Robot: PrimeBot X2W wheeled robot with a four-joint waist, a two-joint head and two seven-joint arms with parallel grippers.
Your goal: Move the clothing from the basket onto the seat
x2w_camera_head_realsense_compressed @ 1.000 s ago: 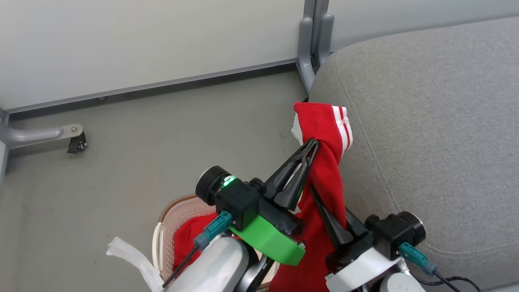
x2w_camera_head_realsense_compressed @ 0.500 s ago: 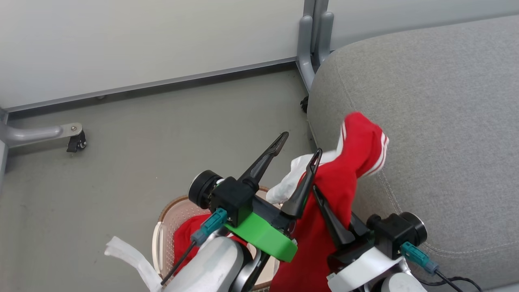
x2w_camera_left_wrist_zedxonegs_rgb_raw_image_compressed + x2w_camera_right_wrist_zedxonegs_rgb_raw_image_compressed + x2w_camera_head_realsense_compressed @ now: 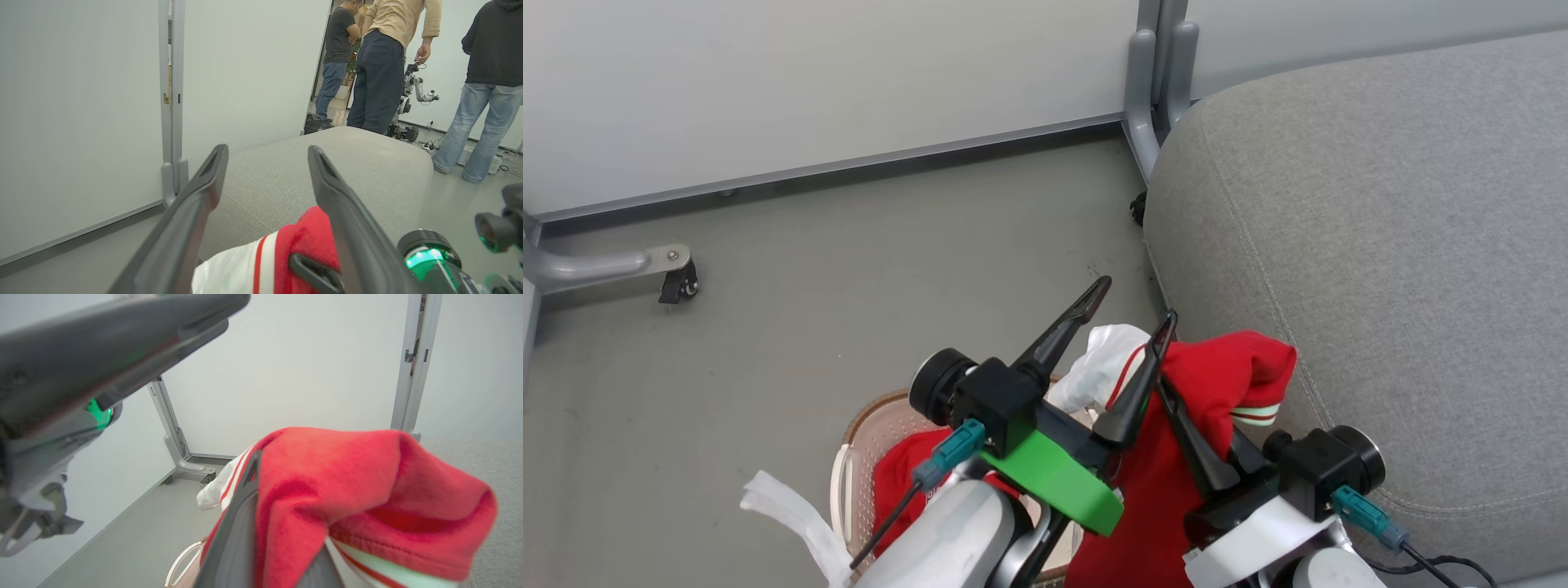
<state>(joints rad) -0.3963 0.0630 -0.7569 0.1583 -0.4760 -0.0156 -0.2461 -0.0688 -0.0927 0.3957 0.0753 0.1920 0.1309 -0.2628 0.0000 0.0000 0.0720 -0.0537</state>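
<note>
Soft red garment (image 3: 1233, 367), wht stripes, bunched over R gripper (image 3: 1172, 400).

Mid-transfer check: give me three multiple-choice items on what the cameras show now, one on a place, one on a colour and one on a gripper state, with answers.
1. Where does the basket stand?
A. on the seat
B. on the floor beside the seat
C. on a shelf

2. What colour is the garment in the right gripper?
A. blue with yellow
B. plain black
C. red with white

3. How does the left gripper stand?
A. open, holding nothing
B. shut on the garment
C. shut on the basket

Answers:
1 B: the head view shows it on the floor, left of the seat's edge.
2 C: red cloth with white stripes drapes over the shut fingers.
3 A: its fingers are spread wide, gripping nothing.
</note>
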